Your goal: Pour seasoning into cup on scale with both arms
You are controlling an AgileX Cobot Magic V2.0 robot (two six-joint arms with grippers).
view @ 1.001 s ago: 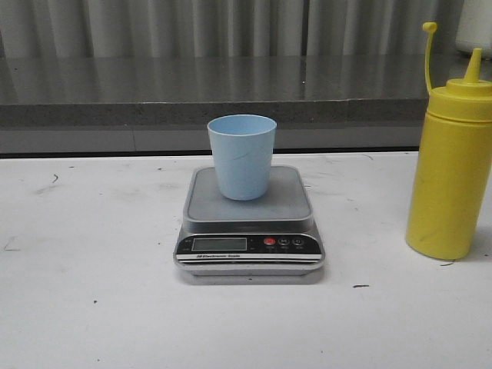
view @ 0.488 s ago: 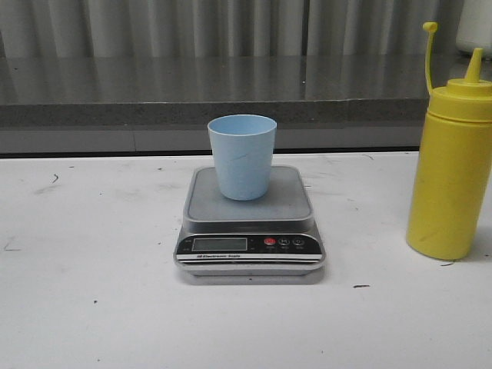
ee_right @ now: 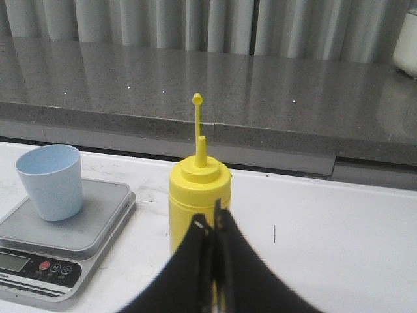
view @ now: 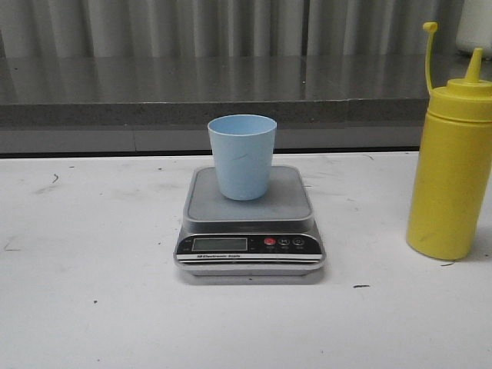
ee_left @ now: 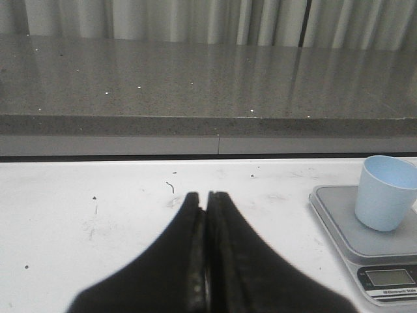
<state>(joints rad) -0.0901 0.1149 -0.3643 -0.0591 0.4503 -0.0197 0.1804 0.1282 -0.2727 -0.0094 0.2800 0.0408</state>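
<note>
Seasoning bottle [ee_right: 199,199] stands upright just beyond the right gripper [ee_right: 213,225], fingers pressed together, empty; left gripper [ee_left: 206,202] likewise closed, empty.

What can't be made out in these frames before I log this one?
- Scale display reading: too small and dim in every view.
- Cup contents: front view sees only the inner far wall.
- Yellow squeeze bottle lower half: right wrist view, hidden behind the right end effector.
- Both arms: absent from the front view; left end effector shows shut fingers only.
</note>
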